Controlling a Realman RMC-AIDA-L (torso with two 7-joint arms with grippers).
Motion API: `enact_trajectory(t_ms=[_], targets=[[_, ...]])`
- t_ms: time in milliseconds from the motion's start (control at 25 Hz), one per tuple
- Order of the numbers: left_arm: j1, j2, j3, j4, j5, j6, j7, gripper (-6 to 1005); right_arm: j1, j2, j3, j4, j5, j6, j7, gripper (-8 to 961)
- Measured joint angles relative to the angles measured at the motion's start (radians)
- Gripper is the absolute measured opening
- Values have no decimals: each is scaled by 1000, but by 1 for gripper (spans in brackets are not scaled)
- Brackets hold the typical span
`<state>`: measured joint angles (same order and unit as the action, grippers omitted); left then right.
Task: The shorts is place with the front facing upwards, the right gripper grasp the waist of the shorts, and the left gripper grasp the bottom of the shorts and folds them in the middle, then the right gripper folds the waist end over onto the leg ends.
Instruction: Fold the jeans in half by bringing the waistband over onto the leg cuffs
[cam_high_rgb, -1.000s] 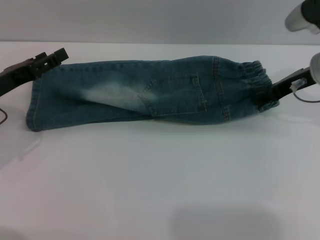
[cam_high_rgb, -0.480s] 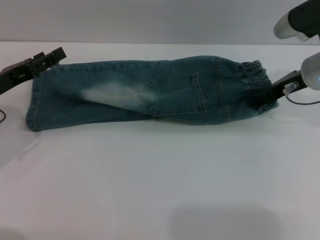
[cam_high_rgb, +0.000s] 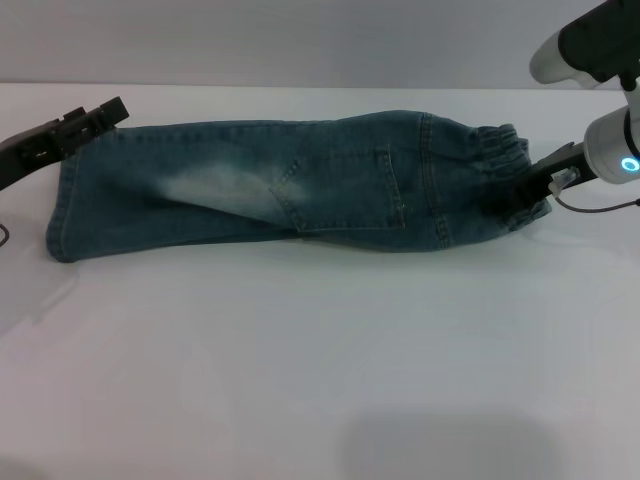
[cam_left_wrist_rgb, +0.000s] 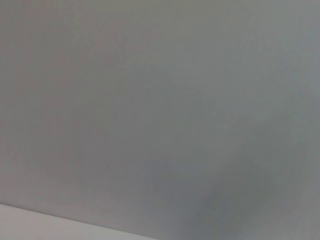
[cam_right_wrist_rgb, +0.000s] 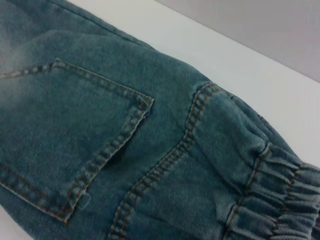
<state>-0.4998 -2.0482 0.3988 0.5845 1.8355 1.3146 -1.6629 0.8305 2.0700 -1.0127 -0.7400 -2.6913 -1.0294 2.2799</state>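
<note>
Shorts: lengthwise fold done, lying flat.
Right gripper: part open at waist.
Left gripper: beside leg ends, grip unclear.
Remaining: waist-over-hems fold.

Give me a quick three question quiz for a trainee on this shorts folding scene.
1. True or false: the shorts already lie folded lengthwise on the table.
2. Which end effector is at the waist? A. left B. right
3. Fill in: the left end effector is at the far corner of the ____ ends.

Key: 1 true. 2 B, the right end effector meets the gathered band. 3 leg.
</note>
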Motion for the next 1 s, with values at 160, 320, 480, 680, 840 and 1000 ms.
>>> enact_trajectory(t_ms=[160,320,480,680,840,1000], targets=[[5,0,0,0,-1,0,0,814,0,0,-1,-1,1,0,-3,599],[9,-1,0,0,-1,0,0,815,-3,0,-2,-5,6,-1,-10,598],[10,-1,0,0,-1,-1,0,815,-18,1,-3,-14,46,-5,-44,519],[10,-2,1,0,-1,-1,5,815,-38,2,-3,-23,90,-10,-79,352],[9,-5,1,0,-2,-2,20,815,-52,2,-3,-41,90,-11,-90,245],[-8,-6,23,-32,-5,-3,99,814,-81,2,-2,-113,91,-68,-91,180]])
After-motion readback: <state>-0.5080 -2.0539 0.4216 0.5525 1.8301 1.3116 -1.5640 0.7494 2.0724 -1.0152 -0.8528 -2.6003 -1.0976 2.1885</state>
